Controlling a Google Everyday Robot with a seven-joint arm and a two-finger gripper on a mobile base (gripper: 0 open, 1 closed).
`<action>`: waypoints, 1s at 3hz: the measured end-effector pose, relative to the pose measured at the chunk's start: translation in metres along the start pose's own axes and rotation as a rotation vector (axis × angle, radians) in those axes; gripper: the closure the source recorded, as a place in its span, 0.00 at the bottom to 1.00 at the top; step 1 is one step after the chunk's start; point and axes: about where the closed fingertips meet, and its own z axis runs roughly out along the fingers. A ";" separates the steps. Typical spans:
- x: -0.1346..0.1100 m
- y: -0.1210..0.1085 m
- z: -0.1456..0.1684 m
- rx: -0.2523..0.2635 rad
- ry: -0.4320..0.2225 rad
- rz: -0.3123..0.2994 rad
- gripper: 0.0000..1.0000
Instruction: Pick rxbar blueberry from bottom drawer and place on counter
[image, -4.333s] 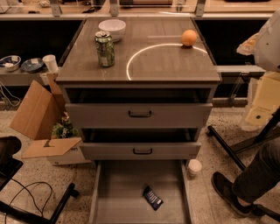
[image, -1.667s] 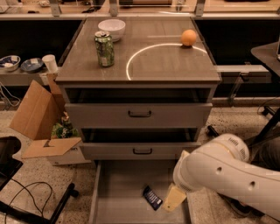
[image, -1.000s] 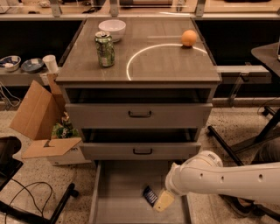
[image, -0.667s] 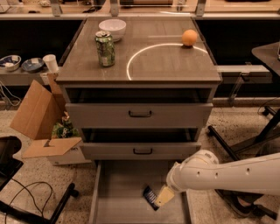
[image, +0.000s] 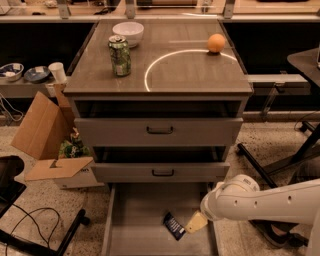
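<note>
The end effector (image: 196, 222) is seen low in the open bottom drawer (image: 137, 210), at the end of the white arm (image: 260, 202) that reaches in from the right. Its tan tip is placed just beside the right edge of the rxbar blueberry (image: 174, 226); it is fully open. Compared with 0.7 s ago, the end effector has been shifted slightly to the right, so that the bar's right end is no longer overlapped. The bar itself is unmoved, lying flat and askew on the drawer floor. On the tabletop (image: 190, 75), the green soda can (image: 120, 56), white bowl (image: 128, 33) and orange (image: 216, 43) are unchanged.
</note>
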 end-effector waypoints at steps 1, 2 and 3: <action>-0.002 -0.005 0.039 -0.011 0.050 -0.031 0.00; 0.007 -0.021 0.127 -0.001 0.142 -0.038 0.00; 0.016 -0.023 0.173 0.006 0.175 -0.021 0.00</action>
